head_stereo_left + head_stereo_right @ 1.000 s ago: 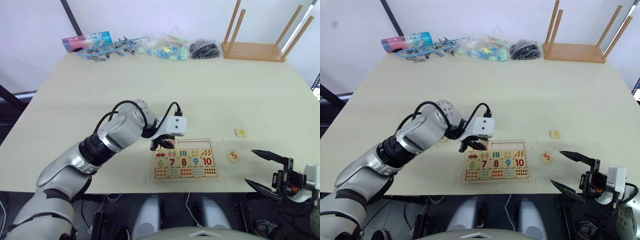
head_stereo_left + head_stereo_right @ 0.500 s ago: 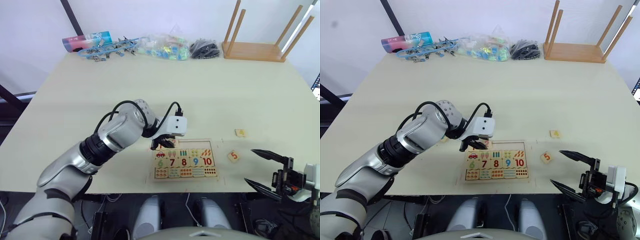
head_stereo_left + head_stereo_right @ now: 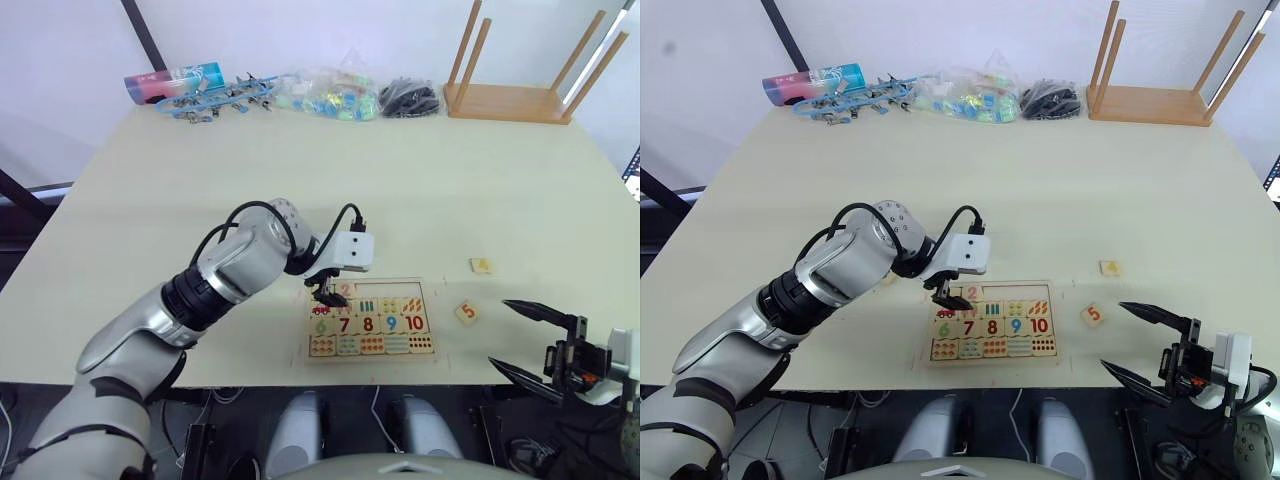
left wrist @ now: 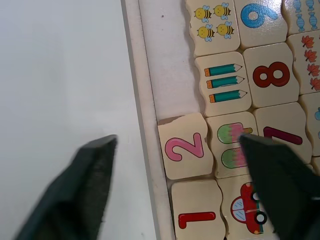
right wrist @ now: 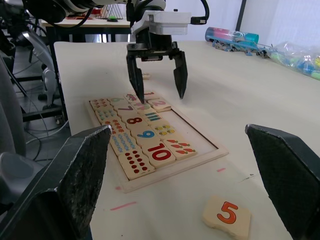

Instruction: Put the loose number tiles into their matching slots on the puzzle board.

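The left gripper (image 5: 156, 70) hangs over the left end of the puzzle board (image 3: 370, 320), fingers spread and holding nothing, tips just above the top row. Directly beneath it, the tile marked 2 (image 4: 184, 145) lies in the top row of slots, tilted slightly against the rim, with the tile marked 1 (image 4: 196, 217) seated beside it at the row's left end. The remaining slots (image 4: 167, 60) in that row stand bare. Below them sit the picture tiles, the coloured numbers 6 to 10 (image 3: 368, 324) and the dot tiles. The board rests near the front edge of the worktop (image 3: 420, 190). To the right of the board, apart from it, the tile marked 5 (image 3: 466, 312) lies loose on the worktop; a further loose tile (image 3: 481, 265) lies beyond it, its digit too small to read. The right gripper (image 3: 535, 340) hovers off the worktop's front right corner, fingers spread wide and empty.
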### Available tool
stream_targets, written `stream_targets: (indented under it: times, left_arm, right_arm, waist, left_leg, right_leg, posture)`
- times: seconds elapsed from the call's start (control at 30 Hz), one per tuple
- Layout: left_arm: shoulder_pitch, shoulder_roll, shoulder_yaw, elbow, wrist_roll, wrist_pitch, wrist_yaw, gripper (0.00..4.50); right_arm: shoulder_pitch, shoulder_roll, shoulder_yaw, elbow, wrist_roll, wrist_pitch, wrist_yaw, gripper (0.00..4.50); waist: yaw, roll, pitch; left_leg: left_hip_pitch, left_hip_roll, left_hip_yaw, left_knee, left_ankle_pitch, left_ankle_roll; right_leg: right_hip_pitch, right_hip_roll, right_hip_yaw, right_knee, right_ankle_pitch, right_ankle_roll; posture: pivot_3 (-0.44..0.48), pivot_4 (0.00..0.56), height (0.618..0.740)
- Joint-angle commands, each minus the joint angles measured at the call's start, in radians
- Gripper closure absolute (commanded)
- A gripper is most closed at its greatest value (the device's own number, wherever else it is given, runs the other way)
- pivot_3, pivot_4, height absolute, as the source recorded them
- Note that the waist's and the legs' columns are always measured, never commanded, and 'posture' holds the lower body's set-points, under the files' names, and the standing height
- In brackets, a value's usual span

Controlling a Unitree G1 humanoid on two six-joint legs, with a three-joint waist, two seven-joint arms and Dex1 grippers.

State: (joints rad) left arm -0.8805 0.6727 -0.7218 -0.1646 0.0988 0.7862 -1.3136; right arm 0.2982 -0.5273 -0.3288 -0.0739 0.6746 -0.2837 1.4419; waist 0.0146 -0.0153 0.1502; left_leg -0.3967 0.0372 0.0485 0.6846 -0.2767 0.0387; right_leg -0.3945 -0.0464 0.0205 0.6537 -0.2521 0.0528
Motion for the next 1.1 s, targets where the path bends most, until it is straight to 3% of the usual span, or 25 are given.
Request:
stream_targets:
  times: [0.03, 0.37, 0.6, 0.83, 0.93, 1.03, 1.1]
  left_arm:
    - [-0.009, 0.005, 0.011, -0.034, 0.004, 0.007, -0.006, 0.07]
    - [-0.063, 0.002, 0.106, 0.025, -0.073, 0.016, -0.034, 0.07]
    - [-0.124, -0.052, 0.205, 0.253, -0.111, -0.149, -0.024, 0.07]
    - [-0.069, -0.092, 0.261, 0.361, -0.147, -0.314, -0.026, 0.07]
    - [-0.036, -0.116, 0.291, 0.408, -0.170, -0.379, -0.019, 0.95]
    - [-0.013, -0.130, 0.308, 0.427, -0.189, -0.428, -0.044, 2.48]
    - [0.004, -0.135, 0.311, 0.439, -0.197, -0.468, -0.063, 3.03]
  right_arm:
    - [0.002, -0.013, -0.012, -0.024, 0.009, -0.006, -0.002, 0.00]
    - [0.008, -0.011, -0.013, -0.034, 0.012, -0.004, -0.012, 0.00]
    - [0.010, -0.010, -0.015, -0.031, 0.013, -0.004, -0.022, 0.00]
    - [0.012, -0.009, -0.016, -0.030, 0.011, -0.005, -0.032, 0.00]
    - [0.026, -0.009, -0.021, -0.040, 0.012, -0.007, -0.037, 0.00]
    - [0.036, -0.010, -0.024, -0.045, 0.014, -0.010, -0.040, 0.00]
    - [0.040, -0.010, -0.024, -0.050, 0.015, -0.010, -0.043, 0.00]
  waist:
    - [0.000, 0.000, 0.000]
    - [0.000, 0.000, 0.000]
    - [0.001, 0.000, 0.000]
    - [0.000, 0.000, 0.000]
    - [0.000, 0.000, 0.000]
    - [0.000, 0.000, 0.000]
    - [0.001, 0.000, 0.000]
  left_leg:
    - [0.000, 0.000, 0.000, 0.000, 0.000, 0.000]
    - [0.000, 0.000, 0.000, 0.000, 0.000, 0.000]
    - [0.000, 0.000, 0.000, 0.000, 0.000, 0.000]
    - [0.000, 0.000, 0.000, 0.000, 0.000, 0.000]
    - [0.000, 0.000, 0.000, 0.000, 0.000, 0.000]
    - [0.000, 0.000, 0.000, 0.000, 0.000, 0.000]
    - [0.000, 0.000, 0.000, 0.000, 0.000, 0.000]
  right_leg:
    - [0.000, 0.000, 0.000, 0.000, 0.000, 0.000]
    - [0.000, 0.000, 0.000, 0.000, 0.000, 0.000]
    - [0.000, 0.000, 0.000, 0.000, 0.000, 0.000]
    - [0.000, 0.000, 0.000, 0.000, 0.000, 0.001]
    - [0.000, 0.000, 0.000, 0.001, 0.000, 0.001]
    - [0.000, 0.000, 0.000, 0.001, 0.000, 0.001]
    - [0.000, 0.000, 0.000, 0.001, 0.000, 0.001]
  posture:
    - [0.000, 0.150, 0.737]
    - [0.000, 0.150, 0.737]
    - [0.000, 0.150, 0.737]
    - [0.000, 0.150, 0.737]
    - [0.000, 0.150, 0.737]
    - [0.000, 0.150, 0.737]
    - [0.000, 0.150, 0.737]
